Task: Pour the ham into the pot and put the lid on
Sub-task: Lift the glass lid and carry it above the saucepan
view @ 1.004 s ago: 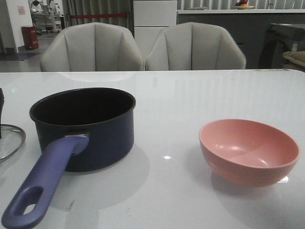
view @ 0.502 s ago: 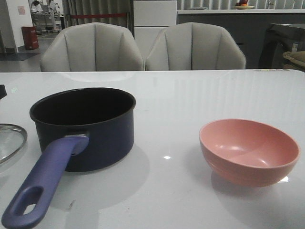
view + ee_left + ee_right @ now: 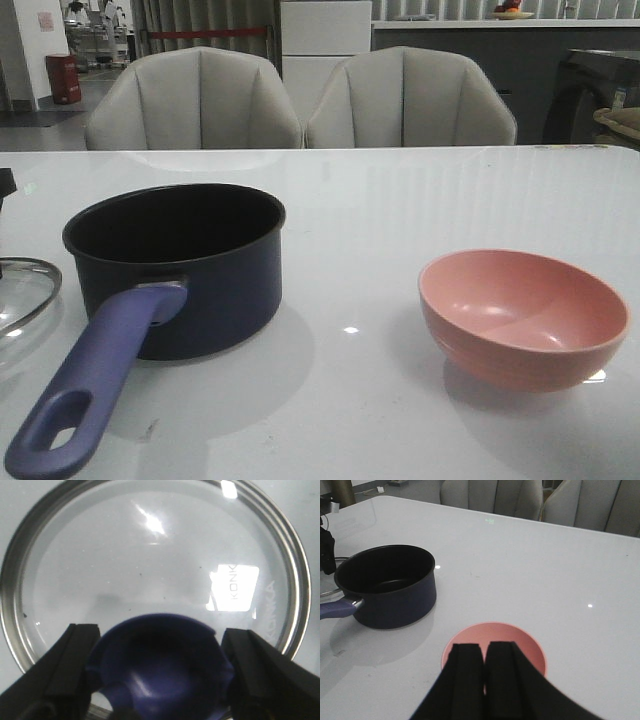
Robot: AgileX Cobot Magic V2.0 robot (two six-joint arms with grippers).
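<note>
The table (image 3: 400,200) is big and white. On it, toward the left, stands the pot (image 3: 175,265). It is dark blue and open on top, with no lid on it. Its long handle (image 3: 95,385) points toward the robot and a little left.

On the right side sits the pink bowl (image 3: 522,315). It looks empty. I cannot see any ham in it, and the pot is too dark inside to tell if ham is there.

The lid (image 3: 25,295) is at the far left edge, just beside the pot, on the pot's left. The front view shows only part of its rim. I cannot tell if it rests on the table or is lifted a bit.

The left hand (image 3: 160,675) is right over the lid. Its two fingers (image 3: 70,670) sit one on each side of the blue knob (image 3: 160,665), close against it, but I cannot tell if they squeeze it yet.

The right hand (image 3: 484,680) is on the near side of the pink bowl, pressed closed, holding nothing.

So the left hand is the one near the lid. The pot lies to the right of the lid, so I think the lid must go up and then right to cover it.
</note>
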